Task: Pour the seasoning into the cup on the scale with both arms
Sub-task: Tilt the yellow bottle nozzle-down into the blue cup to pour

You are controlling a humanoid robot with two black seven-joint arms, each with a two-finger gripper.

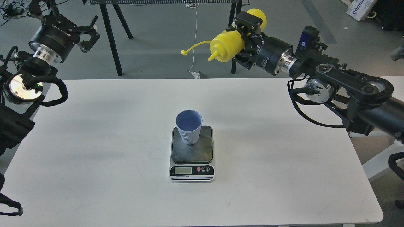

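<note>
The pale blue ribbed cup (189, 126) stands upright on the dark platform of the scale (192, 157) at the table's middle. My right gripper (245, 33) is shut on the yellow seasoning bottle (228, 46) and holds it high above the table's far edge, tipped on its side with the nozzle pointing left and slightly down. The cap strap hangs out to the left. The bottle is up and to the right of the cup. My left gripper (89, 34) is open and empty, raised beyond the table's far left corner.
The white table (94, 142) holds only the scale and cup. Black trestle legs (110, 37) stand on the floor behind it, with a white cable (195, 47) hanging down. Another white table edge (391, 88) lies at the right.
</note>
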